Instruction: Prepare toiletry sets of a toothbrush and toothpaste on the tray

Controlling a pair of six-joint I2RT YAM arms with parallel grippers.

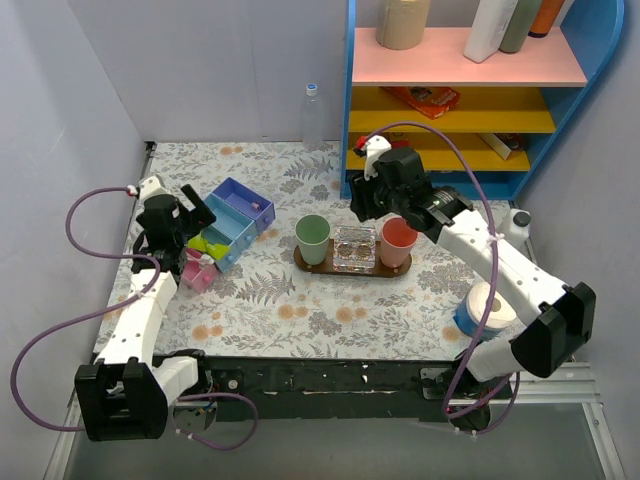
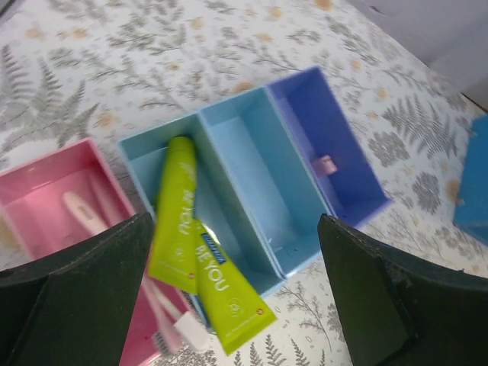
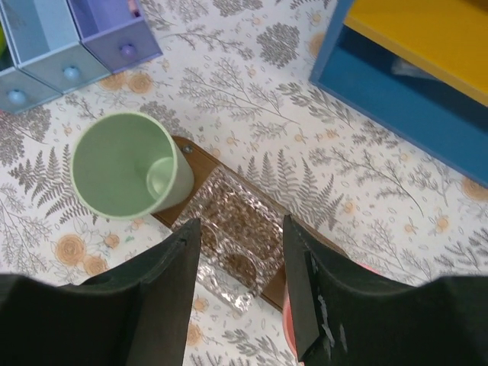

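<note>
Evidently little is done: on the tray (image 3: 202, 164) only a green cup (image 1: 312, 240), a clear holder (image 1: 354, 248) and a pink cup (image 1: 398, 242) are seen. Left of the tray, the toothpaste tubes (image 2: 179, 221) and toothbrushes (image 2: 84, 213) are found in the organiser (image 2: 252, 175), over which the left hand (image 2: 236, 293) is spread wide, empty. Above the tray the right hand (image 3: 242, 282) is held half-open, gripping nothing.

Tabletop (image 1: 300, 310): white cloth, grey fern print, small orange blossoms.
Organiser (image 2: 252, 152): pink, pale-blue and purple compartments.
Toothpaste tubes (image 2: 177, 221): lime green, white lettering, one with a blue band.
Mint-green cup (image 1: 312, 236); coral-red cup (image 1: 398, 238).
Tray (image 3: 197, 158): dark brown.
Shelf unit (image 1: 352, 100): blue frame, pink and yellow boards.
</note>
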